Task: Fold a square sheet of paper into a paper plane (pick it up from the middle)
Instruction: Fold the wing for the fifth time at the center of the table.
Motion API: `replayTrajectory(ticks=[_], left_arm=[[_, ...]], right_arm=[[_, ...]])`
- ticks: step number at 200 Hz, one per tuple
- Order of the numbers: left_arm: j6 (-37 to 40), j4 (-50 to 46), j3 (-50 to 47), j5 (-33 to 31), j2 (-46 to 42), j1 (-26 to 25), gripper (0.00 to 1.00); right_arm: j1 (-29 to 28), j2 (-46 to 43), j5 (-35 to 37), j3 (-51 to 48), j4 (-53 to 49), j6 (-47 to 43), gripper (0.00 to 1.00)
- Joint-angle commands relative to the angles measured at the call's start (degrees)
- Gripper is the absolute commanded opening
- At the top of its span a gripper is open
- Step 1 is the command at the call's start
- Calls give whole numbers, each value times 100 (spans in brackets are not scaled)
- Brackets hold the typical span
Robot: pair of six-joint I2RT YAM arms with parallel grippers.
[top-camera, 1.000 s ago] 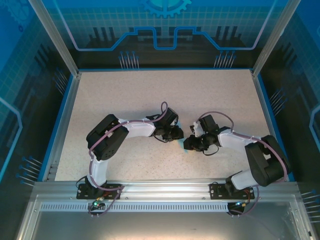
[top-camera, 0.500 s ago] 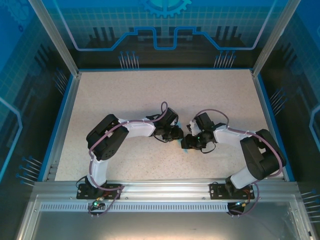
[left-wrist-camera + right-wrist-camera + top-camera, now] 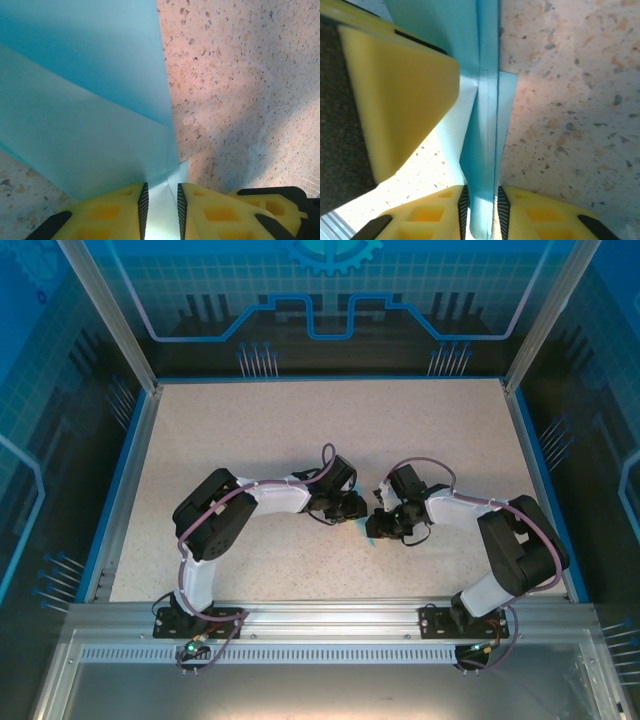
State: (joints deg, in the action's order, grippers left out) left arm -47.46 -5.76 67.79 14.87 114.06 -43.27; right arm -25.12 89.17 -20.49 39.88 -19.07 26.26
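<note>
While only the left of my pincers pinches the paper (image 3: 85,125), it lies between them, low over the table (image 3: 240,90). My left pincer (image 3: 160,202) is pressed onto a folded edge that fans out ahead of its tips. My right pincer (image 3: 480,207) is still part open around a narrow creased strip, close beside the left. Pulling apart could tear so thin a fold, I judge; a loose nip would let the layers slide and skew the crease.

Light-blue paper (image 3: 85,100), folded into overlapping creased layers, sits nipped in the left claw (image 3: 160,195), the right claw (image 3: 480,202) still open around it; in the left wrist view it fans from 6 toward 11 o'clock.
</note>
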Motion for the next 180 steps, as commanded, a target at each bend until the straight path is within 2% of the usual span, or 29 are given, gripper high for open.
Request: replayTrajectory(ticks=[1,53,88,109,144,180], left_arm=[[149,-256,118,60,99,28,27],[140,-252,110,68,108,24,27],[150,-267,118,73,108,29,27],[149,-269,118,69,99,24,27],[141,-251,127,69,108,29,27],[135,-249,121,69,108,28,27]], right_arm=[[-107,204,69,-44,-126,14,23],[-109,265,330,-82,-157,171,19],[-42,-435,470,-119,-281,191,24],[-28,-907,157,-245,-90,209,26],[-74,-906,-1017,-370,567,294,16],[-200,-300,-1041,-188,571,283,8]])
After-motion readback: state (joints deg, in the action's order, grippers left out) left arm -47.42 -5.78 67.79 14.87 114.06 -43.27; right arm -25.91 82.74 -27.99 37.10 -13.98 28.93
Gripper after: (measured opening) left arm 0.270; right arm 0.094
